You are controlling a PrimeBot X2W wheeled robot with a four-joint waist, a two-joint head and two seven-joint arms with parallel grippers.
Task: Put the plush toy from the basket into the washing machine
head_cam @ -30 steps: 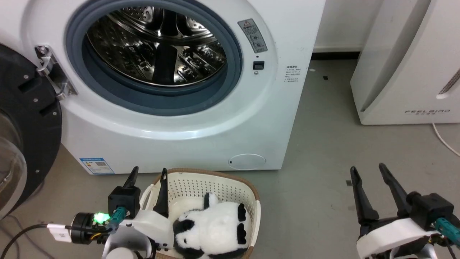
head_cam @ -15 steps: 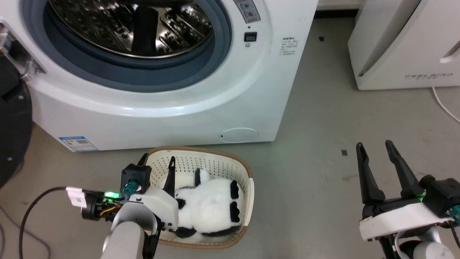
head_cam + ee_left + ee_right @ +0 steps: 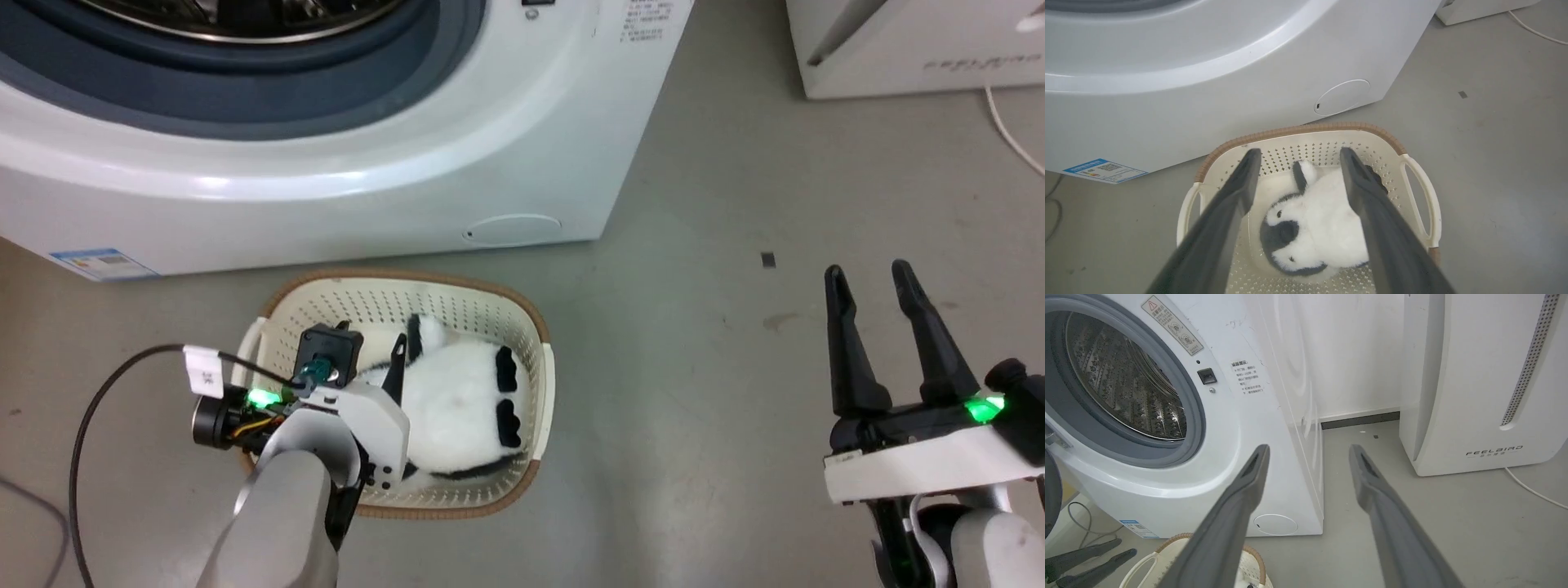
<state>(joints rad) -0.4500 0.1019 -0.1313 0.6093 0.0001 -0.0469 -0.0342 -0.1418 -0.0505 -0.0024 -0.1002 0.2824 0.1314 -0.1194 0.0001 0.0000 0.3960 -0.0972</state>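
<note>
**Over the basket (image 3: pixel 408 276), the left gripper (image 3: pixel 1298 154) straddles the plush toy (image 3: pixel 1316 212)**

At the lower left of the head view, the left gripper hangs above the basket, which stands on the floor (image 3: pixel 694 367) just in front of the washing machine (image 3: pixel 326 188). Its jaws stand wide apart and hold nothing. The plush toy lies inside the basket, below the two fingers in the left wrist view. Its head is toward the bottom of that frame and its body runs up and to the right, so its long axis sits slantwise to the gap. The frame-right finger overlaps the body, while the frame-left finger is over bare basket bottom. Whether either one touches the fur cannot be told.

At the lower right of the head view, the right gripper (image 3: pixel 867 273) waits with its jaws also apart and empty, well apart from the basket. The left arm is plainly the nearer. The coming move looks like a descent and a close across the toy's middle.
</note>
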